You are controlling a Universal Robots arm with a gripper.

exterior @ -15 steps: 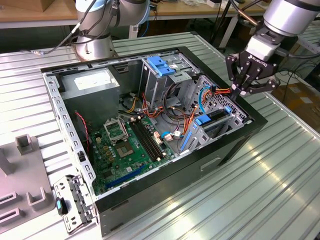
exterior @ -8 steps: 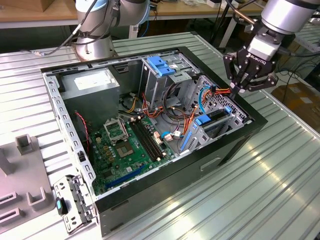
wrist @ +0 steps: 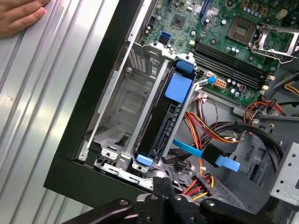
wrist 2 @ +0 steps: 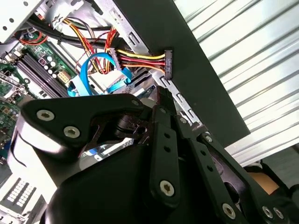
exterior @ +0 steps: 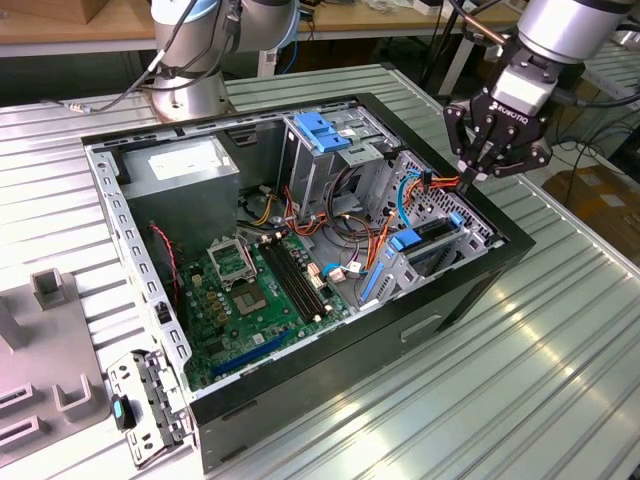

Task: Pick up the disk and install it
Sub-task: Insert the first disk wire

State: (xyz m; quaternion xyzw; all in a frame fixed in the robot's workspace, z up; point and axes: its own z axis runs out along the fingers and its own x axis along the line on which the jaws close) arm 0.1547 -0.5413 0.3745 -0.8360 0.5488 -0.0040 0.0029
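The disk [wrist: 161, 123], a dark drive with bright blue rails, stands on edge in the metal drive cage at the front corner of the open computer case [exterior: 480, 290]. In the exterior view the disk [exterior: 428, 232] sits in the cage near the case's right wall. My gripper [exterior: 470, 172] hangs just above that wall, a little behind the cage, with its fingers pressed together and nothing between them. In both wrist views the gripper [wrist: 161, 183] [wrist 2: 161, 93] is apart from the disk, and its tips point at the case edge near a black power connector [wrist 2: 167, 63].
A blue data cable [wrist: 191, 148] and red-yellow power wires [wrist: 205, 130] lie loose beside the cage. A wide light-blue latch [exterior: 322, 130] tops the rear bay. The motherboard [exterior: 255, 290] covers part of the case floor. A person's hand [wrist: 18, 16] rests on the ribbed table beside the case.
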